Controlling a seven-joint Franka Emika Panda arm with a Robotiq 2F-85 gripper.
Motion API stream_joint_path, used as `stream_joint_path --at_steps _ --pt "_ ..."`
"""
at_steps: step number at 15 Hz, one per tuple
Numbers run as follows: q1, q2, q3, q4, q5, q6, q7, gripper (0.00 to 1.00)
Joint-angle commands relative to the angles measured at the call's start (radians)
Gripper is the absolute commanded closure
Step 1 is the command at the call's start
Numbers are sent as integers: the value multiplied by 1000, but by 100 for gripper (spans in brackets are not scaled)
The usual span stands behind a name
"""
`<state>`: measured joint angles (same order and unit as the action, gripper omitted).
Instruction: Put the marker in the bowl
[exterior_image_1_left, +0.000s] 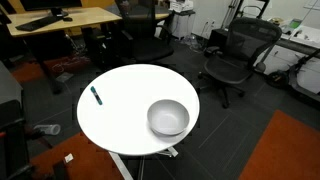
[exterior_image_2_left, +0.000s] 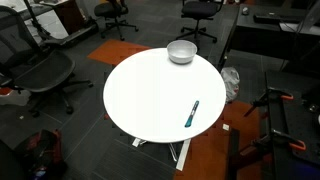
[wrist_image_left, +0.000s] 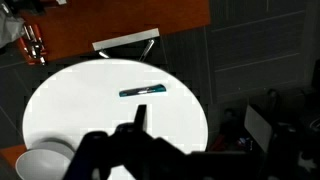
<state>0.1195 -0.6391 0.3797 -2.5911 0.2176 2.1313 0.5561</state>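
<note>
The marker is a thin teal-blue stick lying flat near one edge of the round white table. It also shows in an exterior view and in the wrist view. The grey-white bowl stands upright and empty near the opposite edge, seen in both exterior views and at the lower left of the wrist view. My gripper is a dark shape at the bottom of the wrist view, high above the table and holding nothing. One finger stands alone, so the jaws are apart. The arm is barely in one exterior view, at the top-left corner, and outside the other.
Black office chairs stand around the table, with desks behind. An orange-red carpet patch lies beside the table. A white table foot sticks out past the edge.
</note>
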Motion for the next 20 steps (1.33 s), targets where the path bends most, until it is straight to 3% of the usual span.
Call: stream_joint_path --at_steps 1,12,20 --pt "14 3 -13 1 -10 -1 8 0" --pt "-15 10 -23 -17 -12 33 37 0" --pt "-70 50 -24 -79 -20 139 194 0"
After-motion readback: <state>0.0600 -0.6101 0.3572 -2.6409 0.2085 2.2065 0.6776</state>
